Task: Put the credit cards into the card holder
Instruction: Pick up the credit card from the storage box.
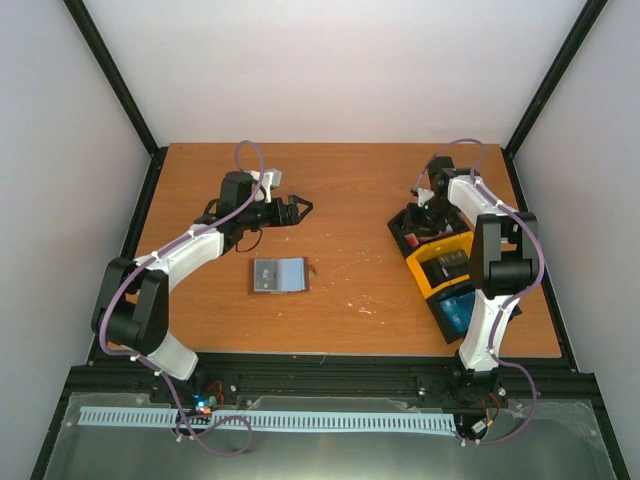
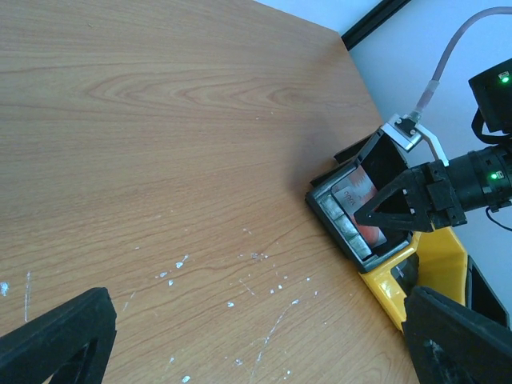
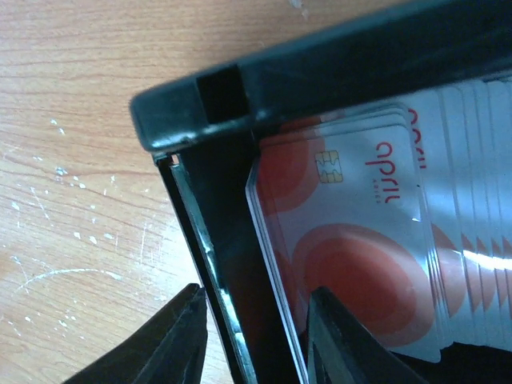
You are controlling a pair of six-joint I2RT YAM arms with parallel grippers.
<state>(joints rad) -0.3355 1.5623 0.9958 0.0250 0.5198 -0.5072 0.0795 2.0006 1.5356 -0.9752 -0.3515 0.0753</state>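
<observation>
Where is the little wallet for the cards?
In the overhead view the card holder lies on the table left of centre, nearer the bases than the left claw, apart from the trays.

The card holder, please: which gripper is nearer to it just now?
Left. The left gripper hovers just beyond the card holder; the right gripper is far to its right, at the black tray.

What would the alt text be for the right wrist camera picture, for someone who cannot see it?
A fanned stack of red and white cards sits in a black tray, seen close up. The right gripper has its two black fingers apart at the bottom edge, one over the wooden table outside the tray wall, one over the cards.
</observation>
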